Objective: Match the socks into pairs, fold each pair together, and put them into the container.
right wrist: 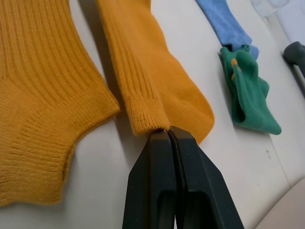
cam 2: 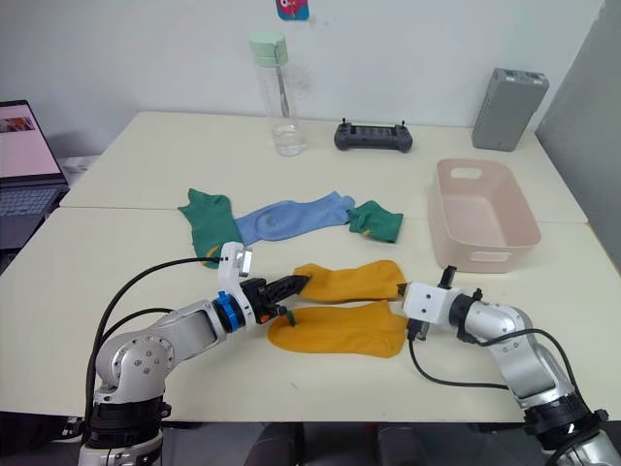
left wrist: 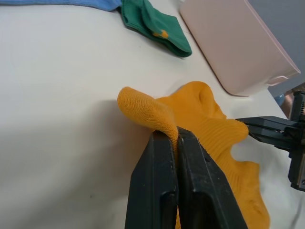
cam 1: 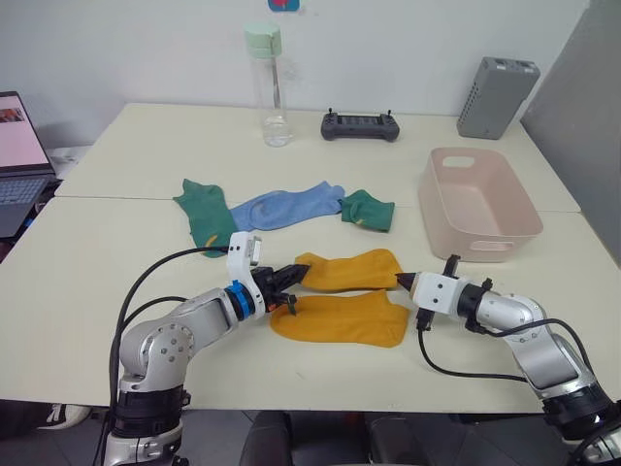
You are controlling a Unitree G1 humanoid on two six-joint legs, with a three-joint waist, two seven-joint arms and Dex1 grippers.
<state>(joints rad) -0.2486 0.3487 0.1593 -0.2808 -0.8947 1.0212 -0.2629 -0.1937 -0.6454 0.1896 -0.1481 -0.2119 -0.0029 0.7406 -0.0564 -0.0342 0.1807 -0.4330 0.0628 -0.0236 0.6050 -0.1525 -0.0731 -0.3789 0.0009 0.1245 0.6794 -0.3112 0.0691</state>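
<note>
My two head cams look fwd and down over the table from above, mid-range, nearly same scene w/ slight sideways offset; my wrist cams sit low, v. close, each looking along its own fingers; both share the upper yellow sock from opposite ends.

my desk, pale and laid with things
on it lie yellow socks, green socks, a blue sock, the pink container, a bottle, a controller, a grey box.
</note>
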